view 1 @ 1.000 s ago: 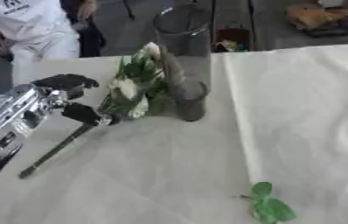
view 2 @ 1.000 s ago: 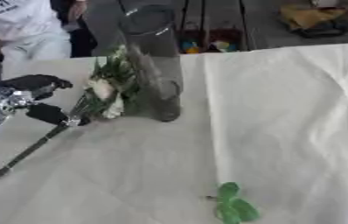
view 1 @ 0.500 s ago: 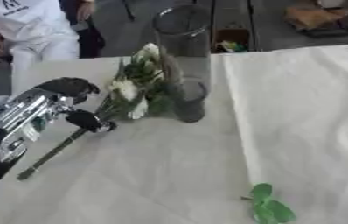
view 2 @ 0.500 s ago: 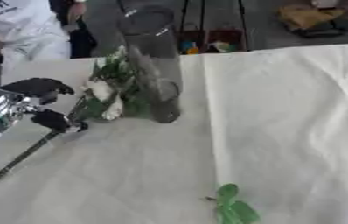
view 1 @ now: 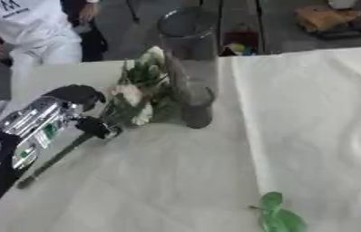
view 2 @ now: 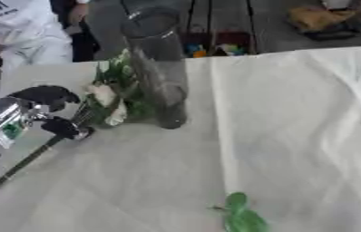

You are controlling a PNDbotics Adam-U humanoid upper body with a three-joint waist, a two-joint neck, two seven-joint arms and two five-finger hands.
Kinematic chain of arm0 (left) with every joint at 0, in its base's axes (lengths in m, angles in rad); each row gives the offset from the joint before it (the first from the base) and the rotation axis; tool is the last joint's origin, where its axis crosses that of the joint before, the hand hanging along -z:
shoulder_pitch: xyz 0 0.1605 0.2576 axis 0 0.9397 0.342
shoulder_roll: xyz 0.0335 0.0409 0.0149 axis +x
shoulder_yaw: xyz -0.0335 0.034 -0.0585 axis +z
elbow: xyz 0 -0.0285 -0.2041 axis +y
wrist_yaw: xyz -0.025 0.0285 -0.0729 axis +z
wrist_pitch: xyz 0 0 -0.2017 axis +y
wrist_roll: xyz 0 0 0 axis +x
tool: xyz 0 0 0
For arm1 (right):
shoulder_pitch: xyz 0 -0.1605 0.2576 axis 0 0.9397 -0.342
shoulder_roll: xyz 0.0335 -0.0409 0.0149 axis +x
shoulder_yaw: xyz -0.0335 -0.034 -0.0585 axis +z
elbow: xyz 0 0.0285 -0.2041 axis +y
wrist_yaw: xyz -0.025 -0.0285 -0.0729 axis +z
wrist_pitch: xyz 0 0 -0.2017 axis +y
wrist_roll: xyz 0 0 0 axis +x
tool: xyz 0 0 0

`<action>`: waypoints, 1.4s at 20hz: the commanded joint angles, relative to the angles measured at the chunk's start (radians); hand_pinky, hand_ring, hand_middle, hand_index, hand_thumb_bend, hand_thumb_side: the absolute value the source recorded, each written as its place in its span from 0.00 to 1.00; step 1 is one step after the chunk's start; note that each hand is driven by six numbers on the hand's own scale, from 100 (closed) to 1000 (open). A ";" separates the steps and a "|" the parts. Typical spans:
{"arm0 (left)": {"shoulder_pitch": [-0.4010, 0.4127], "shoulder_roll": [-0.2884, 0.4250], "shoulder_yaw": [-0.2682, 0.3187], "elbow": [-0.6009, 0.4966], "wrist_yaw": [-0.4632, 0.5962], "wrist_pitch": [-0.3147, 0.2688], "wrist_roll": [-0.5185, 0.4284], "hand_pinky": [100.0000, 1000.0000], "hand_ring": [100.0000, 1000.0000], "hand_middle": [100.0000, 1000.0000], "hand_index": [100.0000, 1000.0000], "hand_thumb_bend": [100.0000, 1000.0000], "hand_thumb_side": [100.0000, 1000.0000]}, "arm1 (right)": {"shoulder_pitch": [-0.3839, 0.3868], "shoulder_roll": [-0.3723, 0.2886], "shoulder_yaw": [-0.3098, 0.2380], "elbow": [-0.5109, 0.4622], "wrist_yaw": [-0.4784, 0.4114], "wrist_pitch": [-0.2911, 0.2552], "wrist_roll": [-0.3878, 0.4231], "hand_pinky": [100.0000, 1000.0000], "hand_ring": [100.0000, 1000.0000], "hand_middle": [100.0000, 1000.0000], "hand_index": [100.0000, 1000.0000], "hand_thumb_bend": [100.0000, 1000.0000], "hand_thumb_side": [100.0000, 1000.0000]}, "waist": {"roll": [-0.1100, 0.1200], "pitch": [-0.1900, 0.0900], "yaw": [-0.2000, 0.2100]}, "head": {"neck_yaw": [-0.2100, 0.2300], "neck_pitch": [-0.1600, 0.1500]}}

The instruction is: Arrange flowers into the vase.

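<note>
While still open at the dark stem (view 1: 56, 156) of a white flower (view 1: 132, 97), the left robot hand (view 1: 76, 106) at nine o'clock of the frame, black fingers (view 1: 96, 127) spread at the stalk just below the leaves. Bloom and foliage leaning against the tall clear vase (view 1: 190, 68), upright near twelve o'clock on the pale cloth-covered surface (view 1: 310, 113); stem trailing down toward seven o'clock, its cut end resting on the cloth. Flower not yet in the vase. Right robot hand nowhere in either view. Loose green sprig (view 1: 277, 216) lying alone near five o'clock, well apart from everything else.

Judged from this pose, the step in hand: taking hold of the flower's stem. Insertion best done afterwards by raising the whole stalk well clear of the rim before swinging the cut end toward the vase mouth, since the stem looks long against the vase's height. Worth keeping the leaves from dragging on the glass, as a narrow, tall vessel of this kind could tip under a sideways nudge. Release only once the cut end sits inside the opening.
</note>
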 commanded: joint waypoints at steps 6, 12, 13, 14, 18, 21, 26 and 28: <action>-0.023 -0.002 0.023 0.058 -0.006 0.005 0.026 0.87 0.83 0.82 0.90 0.40 0.62 | -0.016 -0.011 0.002 -0.018 -0.011 -0.003 0.011 0.74 0.82 0.56 0.82 0.00 1.00 | -0.001 -0.009 -0.005 | 0.009 -0.019; -0.033 -0.018 0.029 0.090 -0.030 -0.005 0.049 0.82 0.80 0.81 0.88 0.36 0.59 | -0.017 -0.011 0.004 -0.018 -0.014 -0.003 0.020 0.74 0.82 0.56 0.82 0.00 1.00 | 0.001 -0.003 -0.011 | 0.016 -0.023; -0.033 -0.021 0.031 0.095 -0.031 -0.005 0.054 0.82 0.80 0.81 0.88 0.36 0.59 | -0.017 -0.011 0.005 -0.018 -0.015 -0.003 0.021 0.74 0.82 0.55 0.82 0.00 1.00 | 0.001 -0.002 -0.012 | 0.017 -0.024; -0.034 -0.023 0.032 0.100 -0.032 -0.004 0.060 0.80 0.78 0.80 0.86 0.34 0.58 | -0.017 -0.011 0.005 -0.018 -0.015 -0.003 0.023 0.74 0.82 0.55 0.82 0.00 1.00 | 0.001 -0.001 -0.013 | 0.017 -0.025; -0.037 -0.028 0.038 0.110 -0.031 0.003 0.087 0.71 0.72 0.75 0.81 0.22 0.56 | -0.014 -0.011 0.006 -0.018 -0.016 -0.003 0.028 0.75 0.82 0.55 0.82 0.00 1.00 | 0.002 0.002 -0.015 | 0.018 -0.026; -0.038 -0.030 0.037 0.110 -0.024 0.008 0.099 0.66 0.69 0.71 0.78 0.16 0.54 | -0.014 -0.011 0.006 -0.018 -0.017 -0.002 0.031 0.75 0.82 0.55 0.82 0.00 1.00 | 0.003 0.003 -0.016 | 0.020 -0.029; -0.039 -0.035 0.036 0.115 -0.014 0.018 0.107 0.61 0.65 0.68 0.75 0.03 0.51 | -0.013 -0.010 0.006 -0.018 -0.017 -0.002 0.033 0.75 0.83 0.55 0.82 0.00 1.00 | 0.002 0.006 -0.019 | 0.023 -0.030; -0.040 -0.037 0.035 0.116 -0.012 0.021 0.110 0.57 0.62 0.65 0.74 0.01 0.49 | -0.012 -0.010 0.007 -0.018 -0.017 -0.002 0.035 0.75 0.83 0.55 0.82 0.00 1.00 | 0.002 0.007 -0.019 | 0.024 -0.030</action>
